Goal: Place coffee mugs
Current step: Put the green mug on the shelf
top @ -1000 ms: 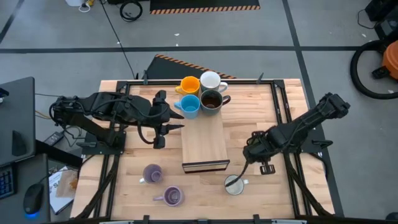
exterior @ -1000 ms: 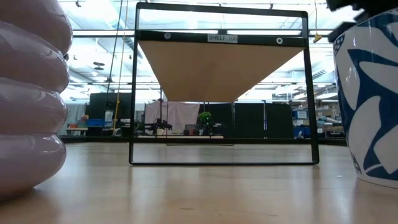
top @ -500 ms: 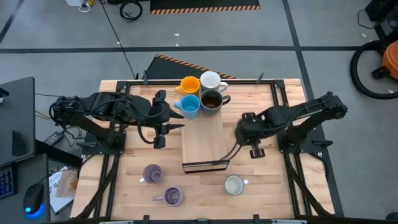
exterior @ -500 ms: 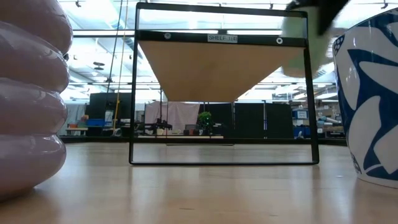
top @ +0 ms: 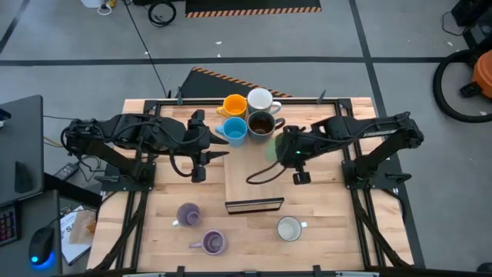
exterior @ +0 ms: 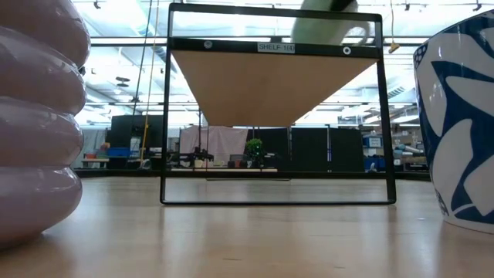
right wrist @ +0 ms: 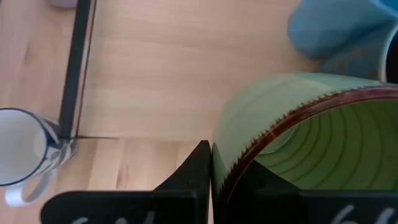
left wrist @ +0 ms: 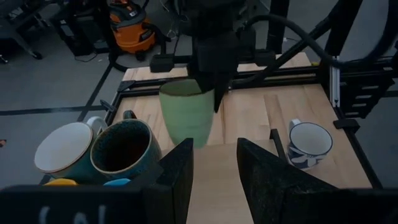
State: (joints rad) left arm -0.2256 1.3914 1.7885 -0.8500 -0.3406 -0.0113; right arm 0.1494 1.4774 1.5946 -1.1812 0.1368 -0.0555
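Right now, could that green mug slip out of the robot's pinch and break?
Possibly. The right gripper pinches only the rim of the glossy green ceramic mug, so it may swing or slip. It looks hard and breakable, and it hangs above the wooden board.

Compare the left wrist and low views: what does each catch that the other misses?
Left wrist only: the right gripper shut on the green mug by its rim, above the board, plus the white mug and brown mug on that board. Low only: a lavender mug close at one edge. Both: the green mug off the surface, and the blue-patterned mug.
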